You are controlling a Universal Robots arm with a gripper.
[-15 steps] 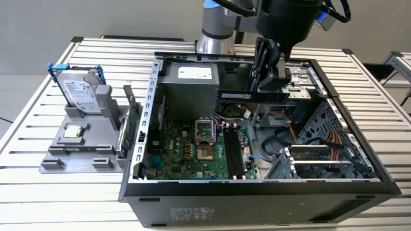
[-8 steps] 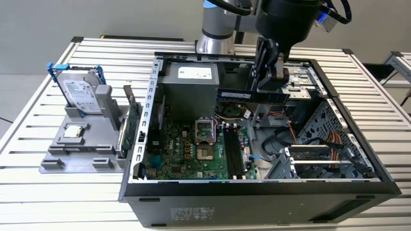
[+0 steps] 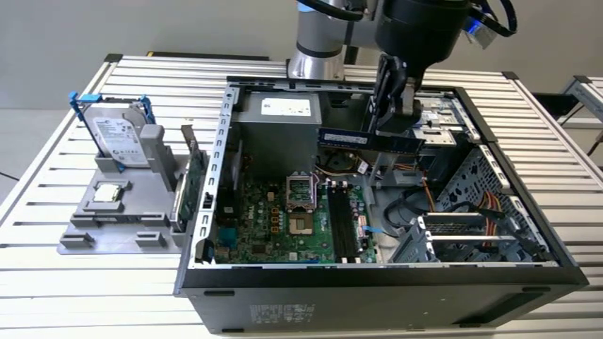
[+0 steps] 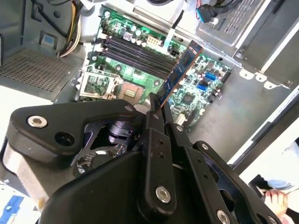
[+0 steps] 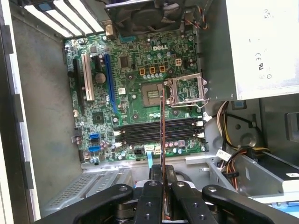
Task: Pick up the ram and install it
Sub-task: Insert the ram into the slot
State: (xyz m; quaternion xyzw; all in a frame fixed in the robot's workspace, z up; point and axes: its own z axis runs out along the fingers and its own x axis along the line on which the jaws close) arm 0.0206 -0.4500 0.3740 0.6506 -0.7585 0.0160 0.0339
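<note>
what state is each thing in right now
ram, held on edge above the motherboard, not seated
gripper, shut on the ram
memory slots, all empty
cpu socket, lid flipped open
computer case, lying open, side panel off
hard drive, upright in the grey holder

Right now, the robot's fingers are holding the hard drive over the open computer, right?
No. The fingers hold the ram, not the hard drive, over the open computer. The exterior view shows it: the hard drive stands in a grey holder outside the computer.
</note>
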